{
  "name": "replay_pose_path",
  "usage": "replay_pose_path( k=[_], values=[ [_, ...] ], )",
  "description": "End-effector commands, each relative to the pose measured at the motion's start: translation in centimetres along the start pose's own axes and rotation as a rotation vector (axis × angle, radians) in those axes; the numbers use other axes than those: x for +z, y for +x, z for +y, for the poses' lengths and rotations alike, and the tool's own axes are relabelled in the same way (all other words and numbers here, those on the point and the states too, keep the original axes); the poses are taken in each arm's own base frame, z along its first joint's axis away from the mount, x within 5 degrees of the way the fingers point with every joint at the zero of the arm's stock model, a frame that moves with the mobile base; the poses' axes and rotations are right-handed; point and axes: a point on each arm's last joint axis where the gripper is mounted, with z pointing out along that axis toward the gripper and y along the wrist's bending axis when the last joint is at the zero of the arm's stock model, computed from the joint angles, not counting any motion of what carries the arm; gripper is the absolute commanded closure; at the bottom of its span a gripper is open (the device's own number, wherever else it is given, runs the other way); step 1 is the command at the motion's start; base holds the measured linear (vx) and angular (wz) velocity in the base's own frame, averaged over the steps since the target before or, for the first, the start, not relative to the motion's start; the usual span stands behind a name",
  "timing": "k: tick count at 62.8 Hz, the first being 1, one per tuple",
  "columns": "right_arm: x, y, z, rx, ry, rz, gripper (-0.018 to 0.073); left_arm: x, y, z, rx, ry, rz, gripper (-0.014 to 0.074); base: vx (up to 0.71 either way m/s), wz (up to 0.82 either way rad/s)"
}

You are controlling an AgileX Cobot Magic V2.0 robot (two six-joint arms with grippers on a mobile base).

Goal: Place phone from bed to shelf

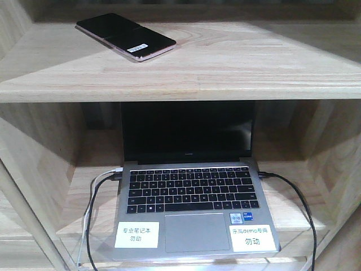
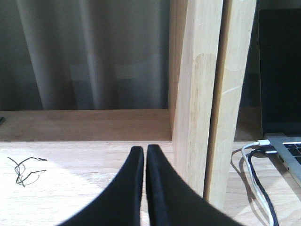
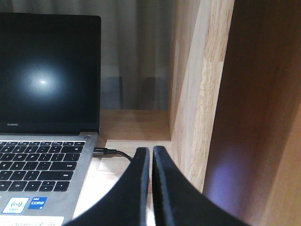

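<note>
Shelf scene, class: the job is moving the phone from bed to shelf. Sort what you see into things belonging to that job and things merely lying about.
Belongs to the job:
phone, lying flat on the upper board
shelf

Just lying about:
laptop, open on the lower board
cables plugged into its sides
small wire tangle in the left compartment

Lower bay's mostly taken up by the open grey laptop [image 1: 194,192] and its black cables [image 1: 299,197]; thick wooden uprights [image 2: 207,94] box in both sides.

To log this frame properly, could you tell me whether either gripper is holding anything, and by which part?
Nothing is held: left gripper and right gripper are shut on nothing; the phone lies on the shelf.
</note>
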Motion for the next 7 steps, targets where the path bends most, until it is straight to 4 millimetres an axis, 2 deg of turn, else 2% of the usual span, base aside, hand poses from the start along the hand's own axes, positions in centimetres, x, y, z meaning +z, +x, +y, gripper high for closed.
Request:
replay_pose_path(
  k=[1,7],
  values=[
    [-0.05,-0.45,-0.06,-0.019,0.008,-0.083,0.0564,-0.02,-0.45,0.01,-0.009,0.0,-0.072,0.0595,0.0,0.0],
    [-0.05,-0.45,-0.06,-0.02,0.008,-0.083,0.0564,-0.02,-0.45,0.01,-0.009,0.0,-0.072,0.0595,0.0,0.0]
  ],
)
